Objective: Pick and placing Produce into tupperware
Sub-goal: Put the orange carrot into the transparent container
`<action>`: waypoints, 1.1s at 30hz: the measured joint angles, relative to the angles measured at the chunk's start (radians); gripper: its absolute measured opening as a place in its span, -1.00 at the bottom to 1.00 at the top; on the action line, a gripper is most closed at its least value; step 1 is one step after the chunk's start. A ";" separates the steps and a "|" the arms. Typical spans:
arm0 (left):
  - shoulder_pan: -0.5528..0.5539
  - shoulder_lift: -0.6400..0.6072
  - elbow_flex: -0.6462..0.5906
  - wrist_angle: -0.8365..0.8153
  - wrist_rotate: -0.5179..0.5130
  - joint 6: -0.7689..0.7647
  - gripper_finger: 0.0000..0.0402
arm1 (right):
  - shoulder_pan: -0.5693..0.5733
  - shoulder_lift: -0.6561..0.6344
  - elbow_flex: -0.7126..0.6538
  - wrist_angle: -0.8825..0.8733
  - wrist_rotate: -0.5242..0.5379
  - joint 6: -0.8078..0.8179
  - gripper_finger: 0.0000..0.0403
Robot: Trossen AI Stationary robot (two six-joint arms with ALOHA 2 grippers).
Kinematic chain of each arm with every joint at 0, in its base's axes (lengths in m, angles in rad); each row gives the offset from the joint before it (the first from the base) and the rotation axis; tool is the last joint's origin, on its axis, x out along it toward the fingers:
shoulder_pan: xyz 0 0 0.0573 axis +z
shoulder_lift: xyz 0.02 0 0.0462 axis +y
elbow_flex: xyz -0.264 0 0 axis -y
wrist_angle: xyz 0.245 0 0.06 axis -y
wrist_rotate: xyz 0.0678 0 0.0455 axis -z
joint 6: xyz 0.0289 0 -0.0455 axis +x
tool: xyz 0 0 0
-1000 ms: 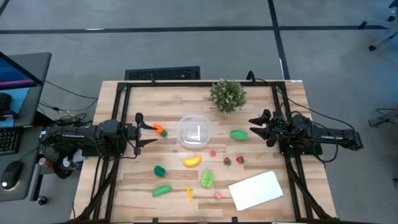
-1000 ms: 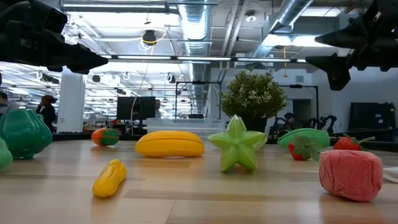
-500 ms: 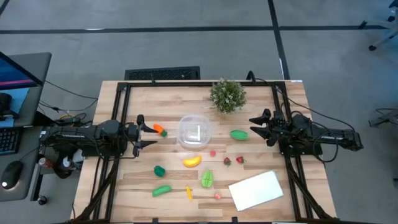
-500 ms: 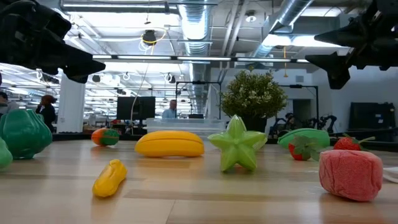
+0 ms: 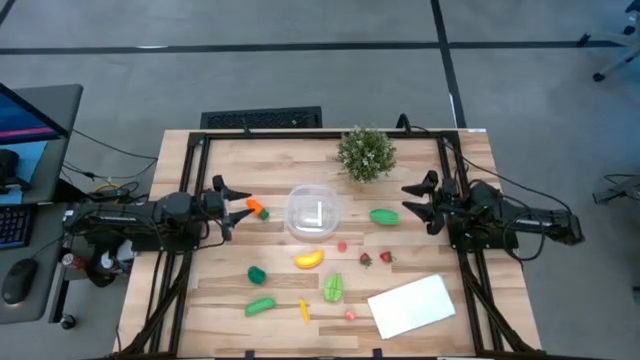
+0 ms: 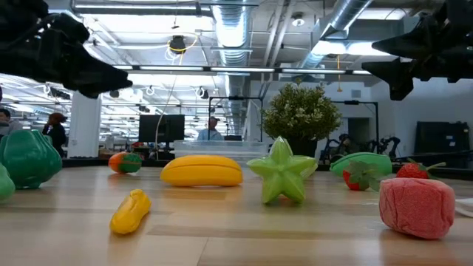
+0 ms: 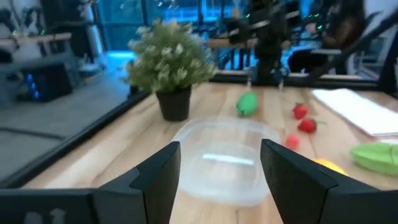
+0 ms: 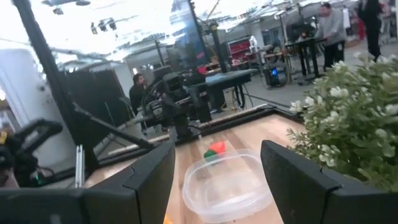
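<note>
Tupperware point(image 5: 312, 213): clear, round-cornered, sits mid-table between the two arms; nothing visible inside it except a pale reflection.
Carrot piece point(image 5: 258, 210): orange with a green end, lies just left of the tupperware, apart from it. Short and stubby; long axis looks to run roughly across the table toward the container, though it is too small in the high view to be sure.
Left gripper point(image 5: 228, 198): fingers part open, holding nothing, tips just beside the carrot piece on its left. This is the nearer arm to it; the coming grasp likely turns on closing across the carrot's short width.
Green pod point(image 5: 384, 215): oval, lies just right of the tupperware, long axis across the table.
Right gripper point(image 5: 420, 201): fingers parted, empty, hovers near the green pod on its right side; nearer arm for that piece.
Other produce: banana point(image 5: 309, 259) in front of the tupperware; green star fruit point(image 5: 333, 287), green pepper point(image 5: 257, 273), green cucumber point(image 5: 260, 305), small yellow piece point(image 5: 304, 311), two strawberries point(image 5: 375, 258), pink berry point(image 5: 342, 246) all in the front half of the table, none in the container.
Surroundings: potted plant point(image 5: 366, 153) behind the tupperware; white sheet point(image 5: 412, 305) at front right.
Progress: judged as at the start; no piece placed yet.
</note>
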 joint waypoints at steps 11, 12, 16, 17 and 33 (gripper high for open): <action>0.000 0.132 0.005 0.142 0.072 -0.105 0.06 | 0.072 0.000 0.000 -0.015 0.003 -0.126 0.15; -0.003 0.141 0.014 0.167 0.116 -0.109 0.06 | 0.072 0.000 0.000 -0.014 0.003 -0.136 0.15; -0.028 0.191 0.121 0.143 0.188 -0.028 0.06 | 0.072 0.000 0.000 -0.007 0.001 -0.149 0.15; -0.034 0.207 0.156 0.082 0.172 0.001 0.06 | 0.072 0.000 0.000 -0.007 -0.004 -0.149 0.15; -0.041 0.816 0.646 -0.613 -0.023 0.159 0.06 | 0.073 0.001 0.000 -0.024 -0.043 -0.148 0.15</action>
